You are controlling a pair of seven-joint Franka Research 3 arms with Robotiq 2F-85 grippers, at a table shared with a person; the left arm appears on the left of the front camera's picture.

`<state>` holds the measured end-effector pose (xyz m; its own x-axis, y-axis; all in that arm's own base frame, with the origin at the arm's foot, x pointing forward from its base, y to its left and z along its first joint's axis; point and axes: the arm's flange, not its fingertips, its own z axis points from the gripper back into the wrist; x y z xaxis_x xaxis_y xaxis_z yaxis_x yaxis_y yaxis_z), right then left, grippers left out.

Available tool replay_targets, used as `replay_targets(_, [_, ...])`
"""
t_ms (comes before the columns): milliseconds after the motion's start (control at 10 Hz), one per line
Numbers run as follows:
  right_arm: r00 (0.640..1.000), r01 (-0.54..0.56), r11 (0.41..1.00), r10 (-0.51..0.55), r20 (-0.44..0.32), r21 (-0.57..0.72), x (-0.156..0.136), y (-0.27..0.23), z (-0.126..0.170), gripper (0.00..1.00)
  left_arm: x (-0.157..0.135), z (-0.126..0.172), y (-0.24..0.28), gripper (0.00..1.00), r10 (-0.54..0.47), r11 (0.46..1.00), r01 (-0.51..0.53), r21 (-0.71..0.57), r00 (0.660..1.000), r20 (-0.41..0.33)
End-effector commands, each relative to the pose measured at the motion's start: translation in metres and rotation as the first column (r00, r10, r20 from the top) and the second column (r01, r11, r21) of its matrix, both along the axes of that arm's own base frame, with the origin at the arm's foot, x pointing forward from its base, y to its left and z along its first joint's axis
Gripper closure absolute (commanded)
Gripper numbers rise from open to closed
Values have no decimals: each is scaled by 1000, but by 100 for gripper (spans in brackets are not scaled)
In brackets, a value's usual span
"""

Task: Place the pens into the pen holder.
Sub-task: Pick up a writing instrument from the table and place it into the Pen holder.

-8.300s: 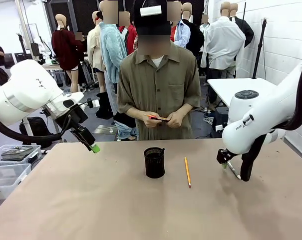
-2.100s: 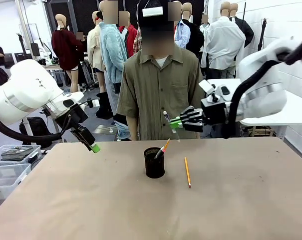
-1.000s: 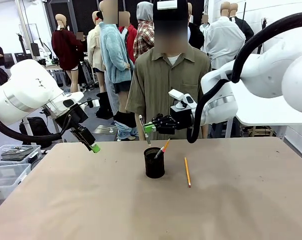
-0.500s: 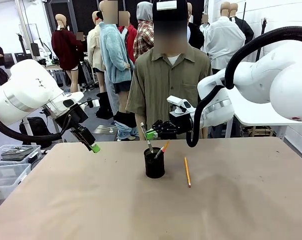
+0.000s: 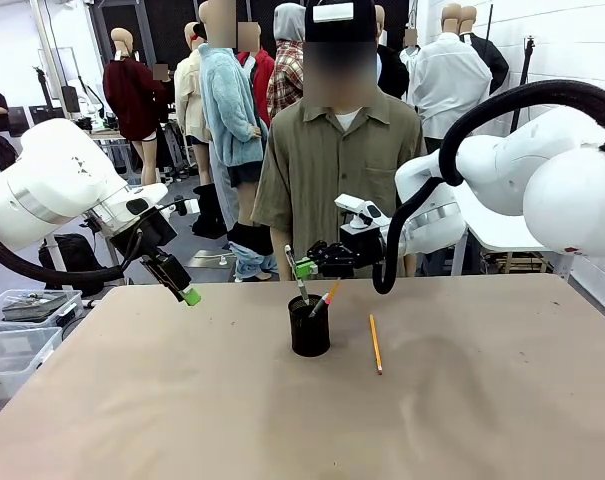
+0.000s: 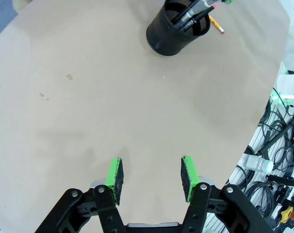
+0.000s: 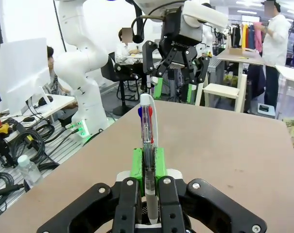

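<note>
Two pens are at the pen holder (image 5: 310,332) in the front view: an orange pen (image 5: 325,297) leans inside, and the right gripper (image 5: 304,268) clamps a second pen (image 5: 298,283) with its tip at the mouth, while the yellow pencil (image 5: 375,344) lies on the table (image 5: 182,400) at the holder's 3 o'clock. In the left wrist view the left gripper (image 6: 151,167) stands wide and empty, with the holder at 12 o'clock. In the right wrist view the pads (image 7: 137,162) pinch the second pen upright. Best, I judge, to lower straight, clear of the orange pen, and release only once the tip sits deep
</note>
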<state>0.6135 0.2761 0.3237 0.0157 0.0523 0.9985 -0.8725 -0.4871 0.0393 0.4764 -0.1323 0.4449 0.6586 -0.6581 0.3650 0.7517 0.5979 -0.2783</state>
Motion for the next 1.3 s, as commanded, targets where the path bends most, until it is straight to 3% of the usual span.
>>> replay_targets(0, [999,-40,999,40,-29,-19,10,3,3,100,1,1,2,37,-12,1000,12,-4,1000,1])
replay_targets(200, [998,-43,999,42,-37,-24,11,5,3,97,1,1,2,37,-12,1000,12,-4,1000,1])
replay_targets(700, [997,-47,998,44,-66,-47,16,8,-2,70,1,1,2,37,-12,1000,12,-4,1000,1])
replay_targets(1200, [998,-41,997,38,-56,-59,12,0,3,70,1,1,2,37,-12,1000,12,-4,1000,1])
